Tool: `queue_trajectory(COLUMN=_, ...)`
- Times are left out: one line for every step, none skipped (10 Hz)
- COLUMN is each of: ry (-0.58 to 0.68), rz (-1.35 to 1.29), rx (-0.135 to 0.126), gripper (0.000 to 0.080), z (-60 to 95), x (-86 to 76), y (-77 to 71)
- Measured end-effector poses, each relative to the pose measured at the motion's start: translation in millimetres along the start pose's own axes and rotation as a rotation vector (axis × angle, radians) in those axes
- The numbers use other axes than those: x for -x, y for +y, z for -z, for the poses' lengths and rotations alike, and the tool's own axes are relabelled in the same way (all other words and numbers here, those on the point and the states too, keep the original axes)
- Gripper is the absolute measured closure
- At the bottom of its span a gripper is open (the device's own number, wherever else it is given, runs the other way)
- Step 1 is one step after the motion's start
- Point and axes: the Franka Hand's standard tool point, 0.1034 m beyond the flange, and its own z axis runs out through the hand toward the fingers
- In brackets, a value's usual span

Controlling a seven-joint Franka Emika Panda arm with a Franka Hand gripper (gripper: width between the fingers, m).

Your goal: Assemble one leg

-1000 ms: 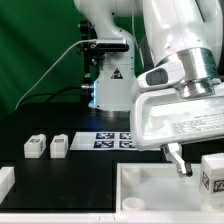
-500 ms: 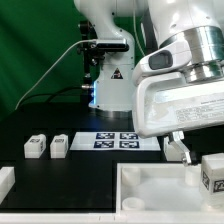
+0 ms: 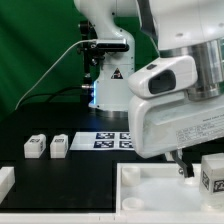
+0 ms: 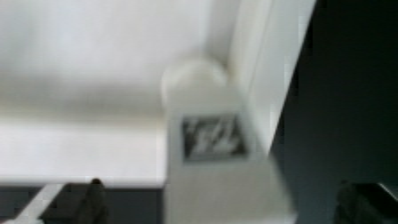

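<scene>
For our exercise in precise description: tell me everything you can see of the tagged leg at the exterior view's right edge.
The leg is a small white blocky piece, plastic by its look, with a black-and-white square tag on the face toward the camera. It stands upright, partly cut off by the frame edge, by the tabletop; whether on it or beside it is unclear. The open gripper hangs close beside it, apart from it.

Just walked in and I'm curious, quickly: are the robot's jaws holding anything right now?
The gripper: jaws open, set wide apart, holding nothing. The leg lies between them, not gripped.
</scene>
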Motion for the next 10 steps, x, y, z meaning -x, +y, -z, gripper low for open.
queue_trajectory(ry=0.030, rz=-0.001, rx=0.007, gripper=0.0150, z=0.4, x=-4.4, y=1.9)
queue_trajectory(ry=0.028, rz=-0.001, rx=0.006, gripper=0.0150, z=-0.8, x=-3.5, y=1.9)
queue_trajectory(ry=0.028, rz=-0.001, rx=0.006, gripper=0.0150, z=-0.8, x=-3.5, y=1.9)
queue_trajectory(ry=0.028, rz=-0.001, rx=0.006, gripper=0.0150, z=-0.8, x=-3.5, y=1.9)
queue_trajectory(ry=0.027, rz=-0.001, rx=0.006, gripper=0.0281, z=-0.8, x=-3.5, y=1.9)
queue_trajectory(ry=0.027, rz=-0.001, rx=0.006, gripper=0.0421, z=-0.9, x=-3.5, y=1.9)
queue_trajectory(ry=0.028, rz=-0.002, rx=0.007, gripper=0.0499, z=-0.7, x=-3.5, y=2.6)
queue_trajectory(ry=0.028, rz=-0.003, rx=0.007, gripper=0.0499, z=-0.6, x=-3.6, y=3.1)
queue_trajectory(ry=0.028, rz=-0.004, rx=0.007, gripper=0.0499, z=-0.5, x=-3.6, y=3.3)
queue_trajectory(ry=0.030, rz=-0.052, rx=0.006, gripper=0.0499, z=-0.2, x=-3.9, y=3.8)
